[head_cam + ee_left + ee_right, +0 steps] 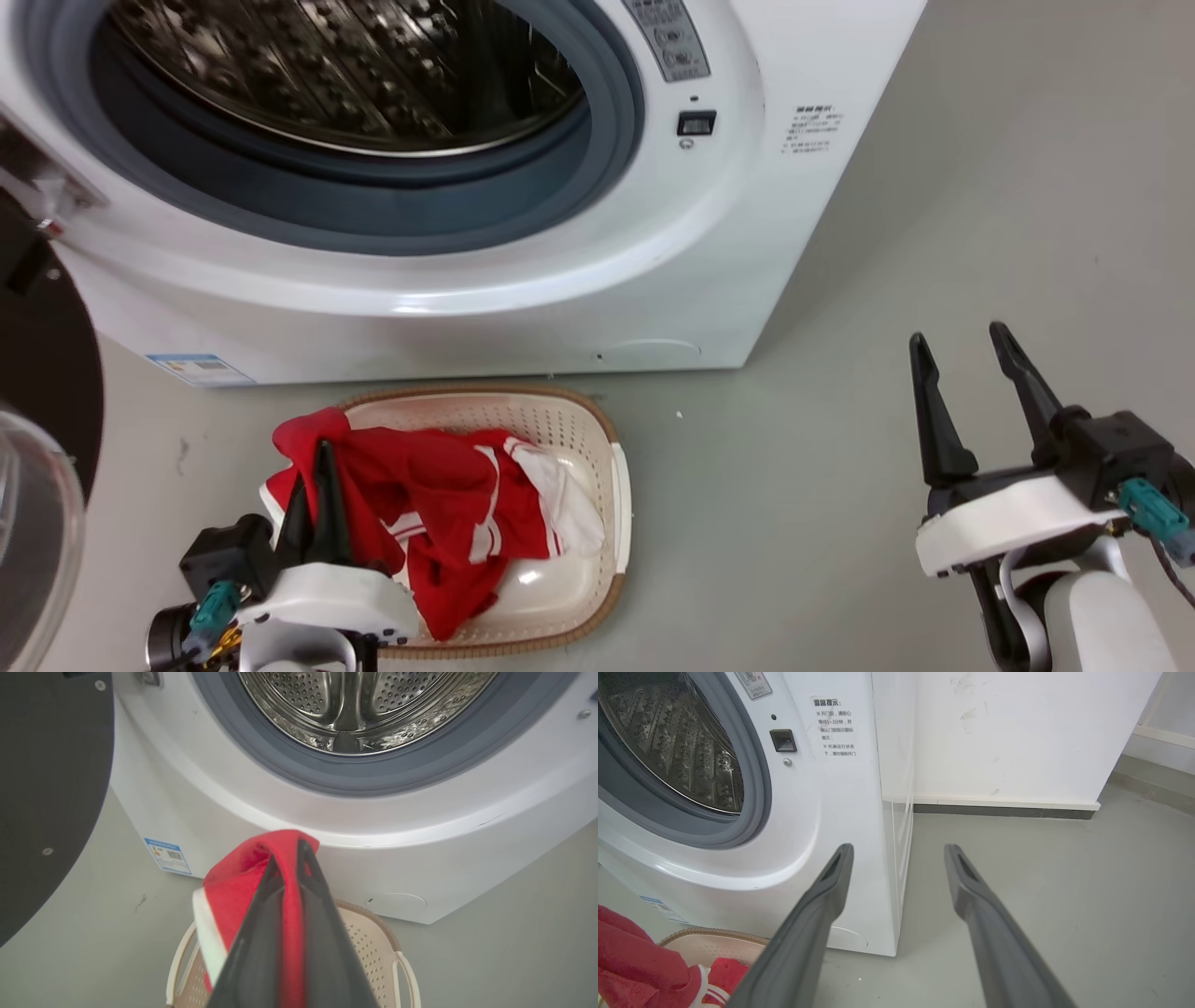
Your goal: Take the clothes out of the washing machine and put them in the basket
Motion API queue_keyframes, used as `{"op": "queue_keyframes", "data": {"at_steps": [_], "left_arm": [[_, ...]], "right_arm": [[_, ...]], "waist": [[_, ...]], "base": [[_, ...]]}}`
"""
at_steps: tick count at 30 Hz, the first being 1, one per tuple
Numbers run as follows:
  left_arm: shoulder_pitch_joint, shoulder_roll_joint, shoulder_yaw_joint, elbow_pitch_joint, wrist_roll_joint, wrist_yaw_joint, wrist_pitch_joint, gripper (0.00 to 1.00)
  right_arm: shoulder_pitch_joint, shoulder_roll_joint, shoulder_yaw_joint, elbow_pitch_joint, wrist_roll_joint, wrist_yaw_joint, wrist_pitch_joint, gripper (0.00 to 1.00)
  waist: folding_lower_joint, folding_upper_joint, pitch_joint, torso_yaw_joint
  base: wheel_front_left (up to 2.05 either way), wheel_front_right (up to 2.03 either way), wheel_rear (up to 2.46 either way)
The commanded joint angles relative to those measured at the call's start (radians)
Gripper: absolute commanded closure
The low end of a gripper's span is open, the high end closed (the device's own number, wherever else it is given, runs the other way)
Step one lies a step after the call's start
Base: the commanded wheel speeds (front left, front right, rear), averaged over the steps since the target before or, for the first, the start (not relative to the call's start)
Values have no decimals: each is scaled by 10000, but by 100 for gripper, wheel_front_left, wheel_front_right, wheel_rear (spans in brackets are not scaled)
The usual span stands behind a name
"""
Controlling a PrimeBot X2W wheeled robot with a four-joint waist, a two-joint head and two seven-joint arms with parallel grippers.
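Head view: my left hand (314,467), clamped on red clothes (420,504), hangs over the basket (569,411) in front of the washing machine (560,308). Left wrist view: the clothes overhang the basket's left edge, so I'd release further right. Right wrist view: right hand (899,847) spread apart, empty.

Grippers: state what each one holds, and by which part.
The left gripper is shut on the red garment, fingers pinching a raised fold at its edge, above the basket. The right gripper is open, holding nothing.
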Motion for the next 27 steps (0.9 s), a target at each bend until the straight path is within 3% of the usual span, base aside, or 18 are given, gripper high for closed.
{"op": "queue_keyframes", "data": {"at_steps": [1, 16, 27], "left_arm": [[-380, -34, 27, 467, 8, -94, -137, 100], [-2969, -434, 802, 5001, 435, -1039, -310, 100], [-4255, -452, 1327, 7611, 880, -1327, -313, 100]], "right_arm": [[-216, 1, 33, -77, -33, -7, -32, 0], [-1331, 4, 268, -126, 111, -7, -283, 0], [-2053, 2, 484, 93, 268, -7, -621, 0]], "waist": [[0, 0, 383, -178], [0, 0, 2905, -1047], [0, 0, 4217, -1486]], "base": [[0, 0, 0], [0, 0, 0], [0, 0, 0]]}}
